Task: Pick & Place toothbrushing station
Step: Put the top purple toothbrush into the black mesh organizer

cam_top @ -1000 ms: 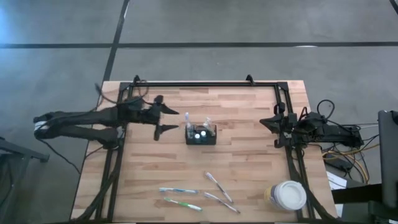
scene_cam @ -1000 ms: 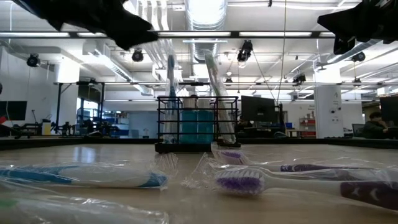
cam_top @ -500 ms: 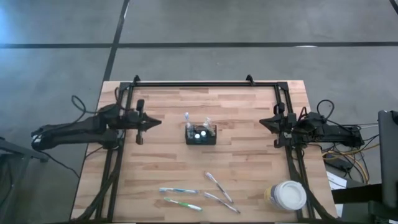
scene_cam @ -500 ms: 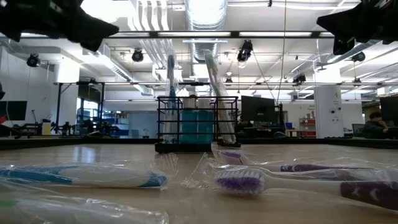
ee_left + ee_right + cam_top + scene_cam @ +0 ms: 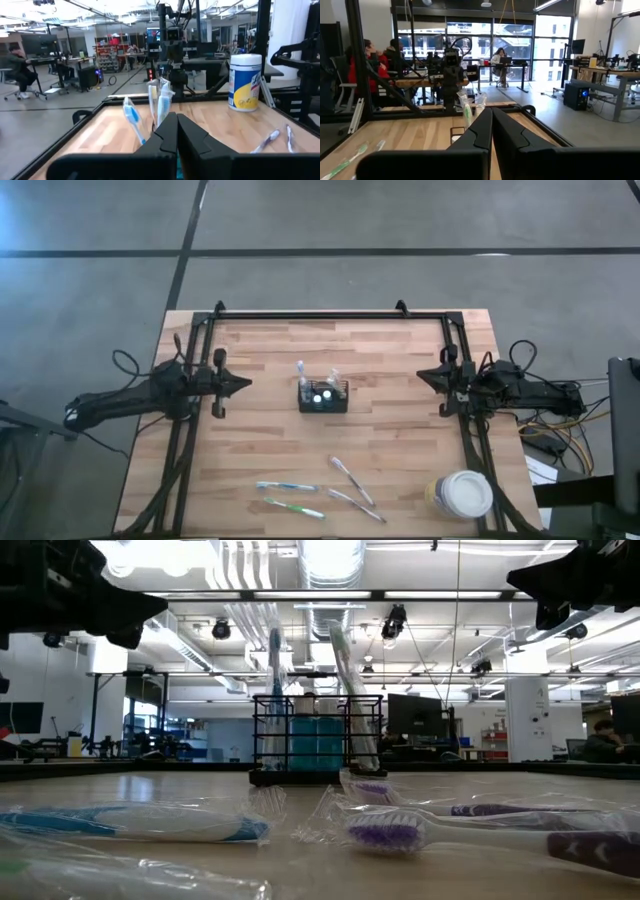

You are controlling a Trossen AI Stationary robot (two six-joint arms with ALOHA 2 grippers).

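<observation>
The black wire-mesh caddy [image 5: 322,397] stands on its base in the middle of the table, with three toothbrushes [image 5: 300,370] upright in it and two white-capped tubes [image 5: 321,392] inside. Several wrapped toothbrushes [image 5: 287,486] lie flat near the table's near edge. My left gripper [image 5: 246,383] hovers shut, left of the caddy and apart from it; its own view shows the shut fingers [image 5: 176,134] pointing at the caddy's toothbrushes [image 5: 162,105]. My right gripper [image 5: 421,377] waits shut at the table's right side, aimed at the caddy [image 5: 461,132].
A large wipes canister with a white lid [image 5: 462,494] stands at the near right corner. A black frame [image 5: 330,316] runs along the table's far edge and down both sides. Bare wood lies between each gripper and the caddy.
My left gripper has shut with nothing between its fingers and has drawn back from the caddy toward the table's left edge. The caddy and the toothbrushes have stayed where they were.
</observation>
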